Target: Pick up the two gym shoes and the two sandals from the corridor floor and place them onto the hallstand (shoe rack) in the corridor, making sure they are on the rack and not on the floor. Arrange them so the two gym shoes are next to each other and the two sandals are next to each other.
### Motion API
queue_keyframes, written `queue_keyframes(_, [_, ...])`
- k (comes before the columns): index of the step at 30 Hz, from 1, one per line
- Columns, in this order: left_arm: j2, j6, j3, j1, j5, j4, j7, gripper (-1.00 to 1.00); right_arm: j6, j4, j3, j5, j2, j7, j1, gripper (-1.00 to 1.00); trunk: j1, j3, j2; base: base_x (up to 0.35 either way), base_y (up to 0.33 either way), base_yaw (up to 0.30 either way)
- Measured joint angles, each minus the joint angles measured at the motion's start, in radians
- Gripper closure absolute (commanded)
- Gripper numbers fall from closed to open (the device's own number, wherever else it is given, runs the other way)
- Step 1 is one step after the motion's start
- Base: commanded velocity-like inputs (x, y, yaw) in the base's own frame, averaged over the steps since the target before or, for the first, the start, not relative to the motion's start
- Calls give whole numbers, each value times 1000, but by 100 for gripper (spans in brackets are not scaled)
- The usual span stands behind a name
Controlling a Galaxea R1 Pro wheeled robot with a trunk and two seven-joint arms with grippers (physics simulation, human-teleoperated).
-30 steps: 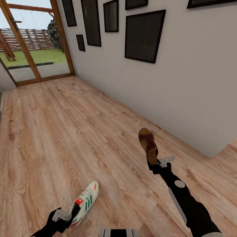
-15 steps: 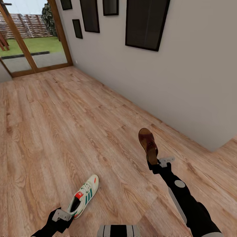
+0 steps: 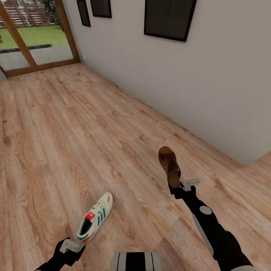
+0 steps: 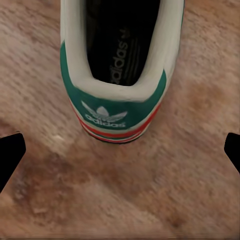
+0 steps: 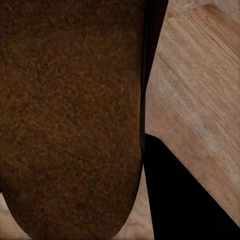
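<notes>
Brown sandal (image 3: pixel 169 164) clamped in right gripper (image 3: pixel 176 187), held above floor (image 3: pixel 56 150). Left gripper (image 4: pixel 120 150) spread wide, empty; sneaker (image 3: pixel 95 216) just ahead, heel toward it, on floor. View has tilted down since earlier frames; sneaker grasp pending.

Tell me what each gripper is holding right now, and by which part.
The right gripper holds a sandal by its heel end, toe pointing away. The left gripper is open and empty, just behind the heel of the gym shoe on the floor.
</notes>
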Motion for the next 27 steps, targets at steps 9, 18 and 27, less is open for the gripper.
queue_keyframes(9, [0,1,0,0,-1,1,0,-100,0,0,0,0,0,0,0,100,0,-4,0,0,0,0])
queue_keyframes(18, [-1,2,0,-1,-1,1,0,-100,0,-1,0,0,0,0,0,100,0,-4,0,114,0,0])
queue_keyframes(27, [-2,2,0,-1,-1,1,0,-100,0,-3,0,0,0,0,0,100,0,-4,0,63,0,0])
